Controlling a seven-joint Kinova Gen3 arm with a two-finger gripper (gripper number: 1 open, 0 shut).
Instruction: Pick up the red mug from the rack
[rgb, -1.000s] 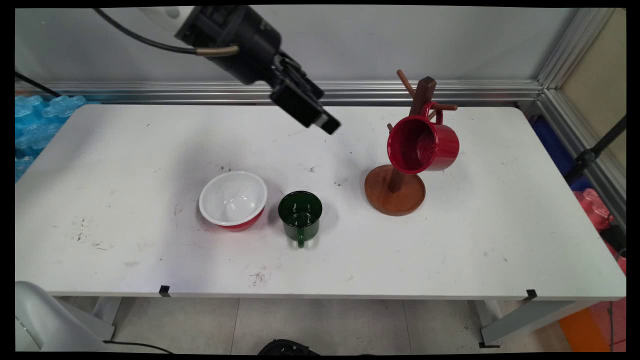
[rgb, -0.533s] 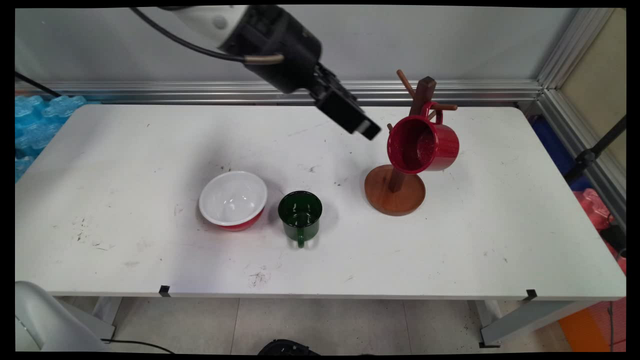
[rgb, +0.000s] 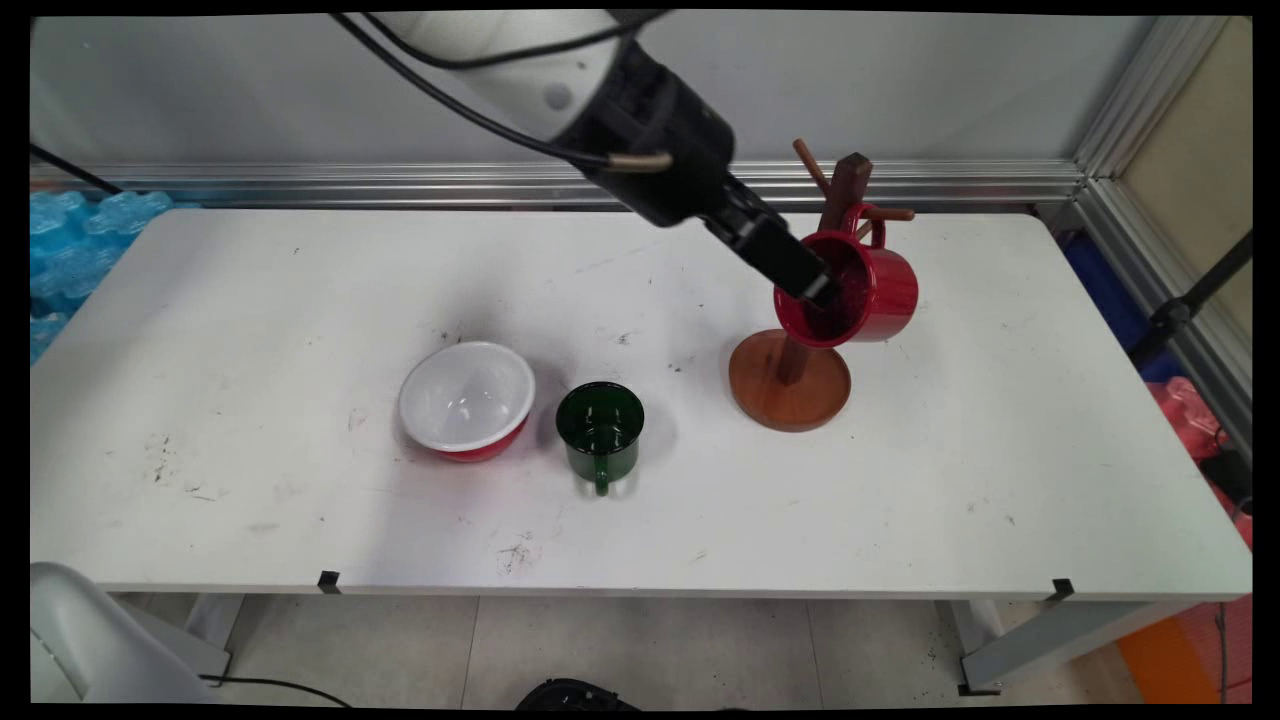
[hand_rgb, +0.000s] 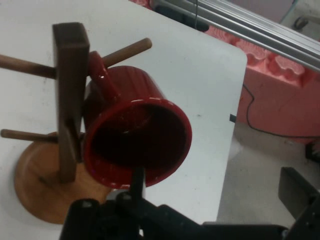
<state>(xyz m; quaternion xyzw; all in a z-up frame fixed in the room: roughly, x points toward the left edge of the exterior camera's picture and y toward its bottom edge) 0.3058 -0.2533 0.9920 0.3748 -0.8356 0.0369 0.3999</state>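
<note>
Right at the mouth of the red mug (rgb: 872, 290) with the gripper (rgb: 814, 289), arm slanting down from the upper left. Spread wide and holding nothing: in the hand view, one finger (hand_rgb: 137, 181) up against the lower rim of the mug, the other (hand_rgb: 298, 191) well off to the side over the table edge. Cannot tell whether that first finger actually touches the rim. Hangs tipped on its side, that mug, handle hooked over a peg of the wooden rack (rgb: 846, 190), open mouth facing the gripper, body clear of the table above the rack's round base. Stands toward the right rear of the white table (rgb: 300, 290). Further out, near the middle of the table and well apart from the rack: green mug (rgb: 600, 432), upright, handle toward the near edge, and just beside it on the left a bowl (rgb: 466, 398), white inside and red outside, slightly tilted
</note>
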